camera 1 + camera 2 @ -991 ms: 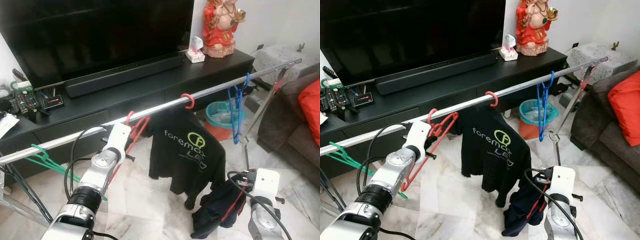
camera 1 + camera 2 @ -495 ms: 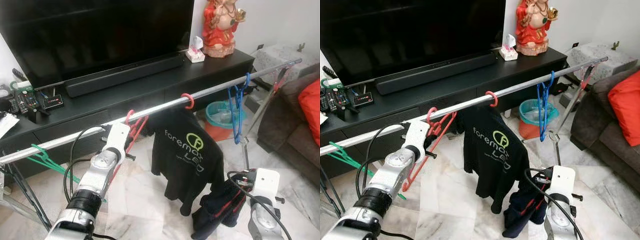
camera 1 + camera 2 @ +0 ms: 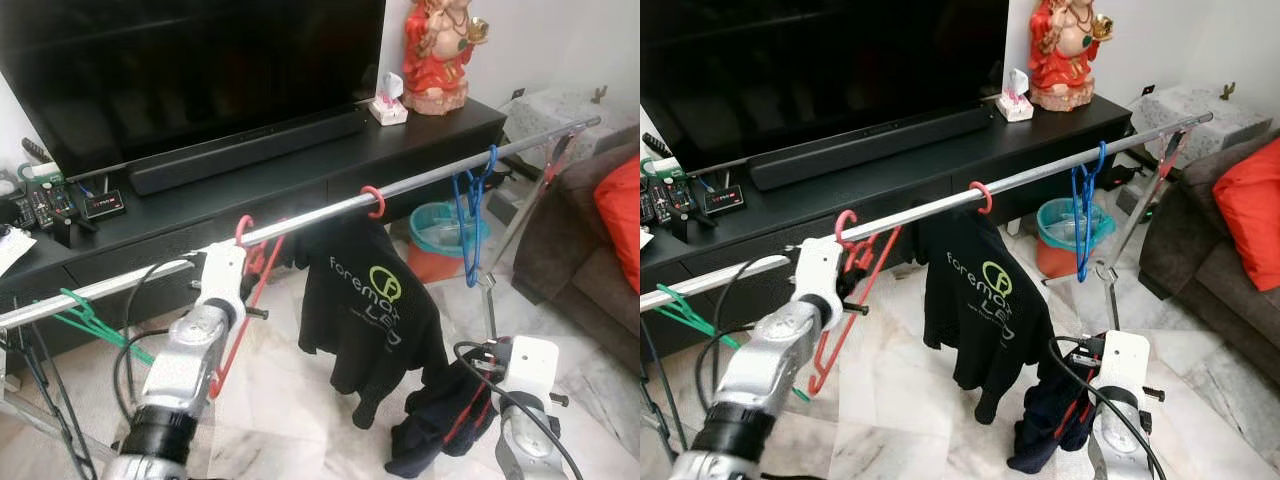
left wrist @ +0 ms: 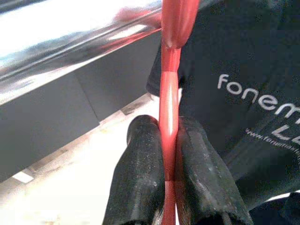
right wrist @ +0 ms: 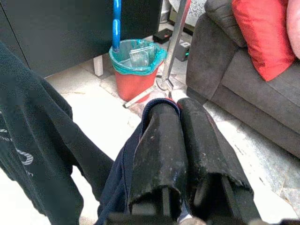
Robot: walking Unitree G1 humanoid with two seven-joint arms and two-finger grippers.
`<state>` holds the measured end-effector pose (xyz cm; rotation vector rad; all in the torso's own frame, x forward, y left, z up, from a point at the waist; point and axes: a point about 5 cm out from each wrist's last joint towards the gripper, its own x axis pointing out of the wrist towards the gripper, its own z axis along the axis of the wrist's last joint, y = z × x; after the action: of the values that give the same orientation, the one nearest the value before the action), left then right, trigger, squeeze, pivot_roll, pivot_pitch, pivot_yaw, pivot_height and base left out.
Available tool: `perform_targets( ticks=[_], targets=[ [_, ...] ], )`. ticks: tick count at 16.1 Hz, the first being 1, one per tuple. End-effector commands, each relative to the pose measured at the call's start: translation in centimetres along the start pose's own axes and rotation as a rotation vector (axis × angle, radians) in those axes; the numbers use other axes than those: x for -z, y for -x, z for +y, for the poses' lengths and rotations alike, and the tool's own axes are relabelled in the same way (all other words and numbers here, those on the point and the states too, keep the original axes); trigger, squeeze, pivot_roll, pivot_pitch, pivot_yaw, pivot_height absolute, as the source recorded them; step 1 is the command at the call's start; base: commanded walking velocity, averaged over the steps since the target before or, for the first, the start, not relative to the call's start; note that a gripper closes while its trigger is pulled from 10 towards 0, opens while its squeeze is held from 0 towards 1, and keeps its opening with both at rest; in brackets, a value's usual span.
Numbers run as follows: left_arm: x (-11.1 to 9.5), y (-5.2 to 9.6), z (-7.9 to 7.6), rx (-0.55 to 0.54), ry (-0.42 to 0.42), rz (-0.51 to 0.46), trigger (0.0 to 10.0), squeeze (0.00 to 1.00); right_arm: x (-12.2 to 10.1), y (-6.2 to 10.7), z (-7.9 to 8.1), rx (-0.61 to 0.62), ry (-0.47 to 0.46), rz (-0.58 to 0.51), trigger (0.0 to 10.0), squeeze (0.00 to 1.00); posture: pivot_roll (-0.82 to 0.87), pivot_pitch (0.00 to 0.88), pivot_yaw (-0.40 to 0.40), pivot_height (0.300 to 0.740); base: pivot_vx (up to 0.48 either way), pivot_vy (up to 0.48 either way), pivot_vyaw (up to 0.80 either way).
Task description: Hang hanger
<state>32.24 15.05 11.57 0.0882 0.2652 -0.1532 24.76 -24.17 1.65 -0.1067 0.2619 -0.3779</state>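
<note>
left wrist view: my left gripper is clamped on the red hanger, its hook over the rail. low down, my right gripper pinches what looks like a navy garment.

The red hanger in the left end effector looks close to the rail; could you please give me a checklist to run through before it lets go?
1. Grip: left end effector shut on the red hanger: ok.
2. Hook over the rail: it is held up above, not yet resting on it.
3. Spacing: black T-shirt hangs just beside the hanger, close but apart: ok.
4. Green hanger further along the rail, well apart: ok.
5. Right end effector low, shut on a dark garment, away from the rail: ok.
</note>
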Motion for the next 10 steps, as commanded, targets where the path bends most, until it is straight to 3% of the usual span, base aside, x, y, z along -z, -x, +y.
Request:
perform_targets(
  ticks=[1, 4, 5, 10],
  targets=[
    [-0.4, 0.5, 0.9, -0.027, -0.017, -0.007, 10.0, 0.0, -0.9, -0.2, 0.2, -0.006, -0.006, -0.039, 10.0, 0.0, -0.17, 0.0, 0.012, 0.732, 0.0, 0.0, 0.0],
    [-0.3, 1.6, 1.8, -0.026, -0.054, 0.005, 10.0, 0.0, -0.9, -0.2, 0.3, -0.01, -0.006, -0.039, 10.0, 0.0, -0.17, 0.0, 0.011, 0.732, 0.0, 0.0, 0.0],
    [0.2, 2.4, 1.7, 0.022, -0.096, 0.036, 10.0, 0.0, -0.9, -0.2, 0.3, -0.013, -0.005, -0.039, 10.0, 0.0, -0.16, 0.0, 0.009, 0.732, 0.0, 0.0, 0.0],
    [0.6, 3.9, -0.1, 0.219, -0.215, 0.075, 10.0, 0.0, -1.0, -0.3, 0.4, -0.02, -0.003, -0.039, 10.0, 0.0, -0.16, 0.0, 0.003, 0.732, 0.0, 0.0, 0.0]
  ],
)
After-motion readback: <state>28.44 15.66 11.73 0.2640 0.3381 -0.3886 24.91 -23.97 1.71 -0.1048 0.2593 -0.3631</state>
